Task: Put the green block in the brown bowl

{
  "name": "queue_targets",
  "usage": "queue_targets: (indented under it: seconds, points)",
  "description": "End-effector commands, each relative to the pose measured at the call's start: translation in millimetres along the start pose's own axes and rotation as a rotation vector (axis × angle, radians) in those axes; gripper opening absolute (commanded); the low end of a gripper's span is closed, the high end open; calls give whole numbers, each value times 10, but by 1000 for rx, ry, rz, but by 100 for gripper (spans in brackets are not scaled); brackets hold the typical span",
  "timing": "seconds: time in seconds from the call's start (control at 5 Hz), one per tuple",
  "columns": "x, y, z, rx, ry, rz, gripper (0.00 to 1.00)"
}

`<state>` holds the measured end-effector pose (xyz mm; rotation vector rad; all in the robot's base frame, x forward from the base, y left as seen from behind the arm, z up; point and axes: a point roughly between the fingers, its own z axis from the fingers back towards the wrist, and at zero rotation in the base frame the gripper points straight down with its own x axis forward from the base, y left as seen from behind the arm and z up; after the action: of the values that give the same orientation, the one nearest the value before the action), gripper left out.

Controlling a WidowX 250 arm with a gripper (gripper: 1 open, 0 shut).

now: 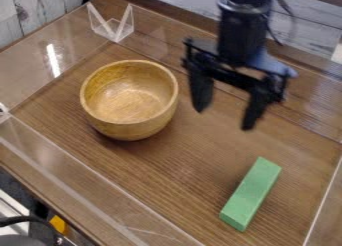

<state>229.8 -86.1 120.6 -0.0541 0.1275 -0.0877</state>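
The green block (251,193) lies flat on the wooden table near the front right, its long side running diagonally. At the left stands the brown bowl (130,98), upright and with nothing inside. My gripper (229,101) hangs above the table between the two, right of the bowl and up and left of the block. Its two black fingers (201,91) point down, spread wide, with nothing between them. It touches neither object.
Clear acrylic walls (110,22) ring the table, with a folded clear corner piece at the back left. A low transparent barrier (80,165) runs along the front edge. Bare wood lies between bowl and block.
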Motion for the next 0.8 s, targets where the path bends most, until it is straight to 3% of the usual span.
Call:
queue_targets:
  seconds: [0.0,0.4,0.6]
  points:
    - [-22,-292,-1,-16,-43,-41,100]
    - [-67,-395,-82,-22,-61,-80,100]
    - [-86,-384,-154,-14,-66,-153,100]
